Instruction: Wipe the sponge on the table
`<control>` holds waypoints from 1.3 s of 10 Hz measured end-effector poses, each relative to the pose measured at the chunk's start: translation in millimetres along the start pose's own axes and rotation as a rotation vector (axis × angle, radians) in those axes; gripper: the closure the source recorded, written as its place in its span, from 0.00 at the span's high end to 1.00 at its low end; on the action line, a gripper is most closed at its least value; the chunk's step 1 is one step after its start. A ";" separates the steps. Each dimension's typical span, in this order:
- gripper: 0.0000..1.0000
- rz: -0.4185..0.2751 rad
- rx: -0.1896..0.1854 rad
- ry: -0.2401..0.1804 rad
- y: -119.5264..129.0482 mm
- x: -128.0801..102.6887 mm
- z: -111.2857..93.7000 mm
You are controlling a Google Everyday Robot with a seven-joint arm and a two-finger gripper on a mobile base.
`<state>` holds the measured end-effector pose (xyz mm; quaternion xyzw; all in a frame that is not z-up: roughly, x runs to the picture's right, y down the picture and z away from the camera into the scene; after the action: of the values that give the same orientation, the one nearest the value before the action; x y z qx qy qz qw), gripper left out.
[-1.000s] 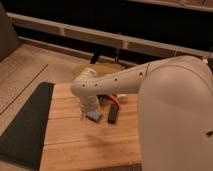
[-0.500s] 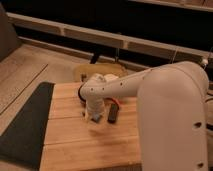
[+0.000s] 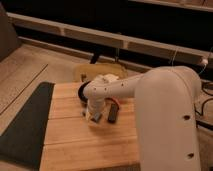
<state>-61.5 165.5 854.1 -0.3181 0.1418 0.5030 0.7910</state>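
In the single camera view, a light honey-coloured wooden counter built of wide planks with visible seams is seen in the lower middle. A small blue-grey rectangular sponge is found on the counter's middle plank, a little behind the centre of the top and flat on the wood. A narrow black bar-shaped object is laid just beside the sponge on its right, lengthwise front to back.

The right half of the view is filled by a bulky white robot arm, which is stretched leftward over the counter and bent downward at the wrist. The gripper is lowered to just above the counter at the sponge, directly over its left part. The fingers are spread wide apart; whether the sponge is pinched between them cannot be told, since the wrist covers the contact.

A dark round object is partly hidden behind the wrist, at the counter's rear. A tan boxy object is seen just beyond the counter's far edge. A dark grey mat is spread on the floor along the counter's left side.
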 end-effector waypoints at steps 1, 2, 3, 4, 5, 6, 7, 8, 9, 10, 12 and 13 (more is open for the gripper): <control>0.65 -0.030 -0.010 -0.006 0.0 -4.4 2.1; 0.65 -0.053 -0.013 -0.010 -0.8 -7.8 2.2; 0.65 -0.090 -0.007 -0.012 -3.3 -13.3 0.1; 0.65 -0.108 0.000 -0.011 -4.5 -15.8 -0.8; 0.65 -0.130 0.010 0.000 -4.5 -16.2 -0.8; 0.65 -0.143 0.011 0.015 -2.0 -14.2 3.3; 0.65 -0.146 0.008 0.025 -0.4 -12.0 7.1; 0.65 -0.148 0.006 0.040 0.4 -8.7 11.8; 0.65 -0.148 0.005 0.053 0.7 -6.7 16.0; 0.64 -0.145 0.008 0.061 -1.5 -5.9 18.8; 0.47 -0.137 0.021 0.064 -5.9 -5.7 19.8; 0.38 -0.132 0.029 0.064 -7.2 -5.2 18.9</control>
<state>-59.3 171.9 873.9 -0.3310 0.1532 0.4373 0.8220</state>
